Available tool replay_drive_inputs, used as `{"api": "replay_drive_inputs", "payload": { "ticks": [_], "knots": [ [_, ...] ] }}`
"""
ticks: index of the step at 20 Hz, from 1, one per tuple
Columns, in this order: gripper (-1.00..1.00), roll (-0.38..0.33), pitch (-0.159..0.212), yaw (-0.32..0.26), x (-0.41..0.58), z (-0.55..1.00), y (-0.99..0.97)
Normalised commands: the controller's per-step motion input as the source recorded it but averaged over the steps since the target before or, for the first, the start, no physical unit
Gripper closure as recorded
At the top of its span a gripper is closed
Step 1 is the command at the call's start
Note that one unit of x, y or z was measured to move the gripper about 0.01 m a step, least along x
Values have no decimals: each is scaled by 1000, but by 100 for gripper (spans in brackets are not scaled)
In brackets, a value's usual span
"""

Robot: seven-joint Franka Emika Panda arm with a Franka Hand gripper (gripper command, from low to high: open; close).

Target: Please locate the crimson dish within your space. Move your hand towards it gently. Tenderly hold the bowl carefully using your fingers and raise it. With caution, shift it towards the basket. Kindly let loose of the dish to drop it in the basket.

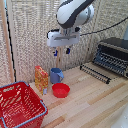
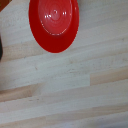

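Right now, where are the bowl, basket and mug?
Bowl (image 1: 61, 90), exterior view, centre of inside.
Basket (image 1: 30, 89), exterior view, far rim.
Mug (image 1: 56, 75), exterior view, front of body.

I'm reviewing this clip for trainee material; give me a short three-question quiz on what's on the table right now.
1. True or false: the red bowl already lies in the basket.
2. What stands right behind the bowl? A) blue mug B) toaster oven C) basket
3. Is the claw holding anything?

Key: 1. False, it sits on the table. 2. A. 3. No, it hangs above the bowl, holding nothing.
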Motion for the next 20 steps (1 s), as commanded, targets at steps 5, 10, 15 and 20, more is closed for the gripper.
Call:
{"api": "replay_drive_inputs", "payload": {
  "ticks": [5,10,15,20],
  "knots": [
    [-100,0,31,-8,-599,-262,0],
    [-100,0,27,-6,-621,-355,-34],
    [-100,0,-3,-1,-161,-460,-68],
    [-100,0,-33,0,62,-581,-99]
  ]
}}
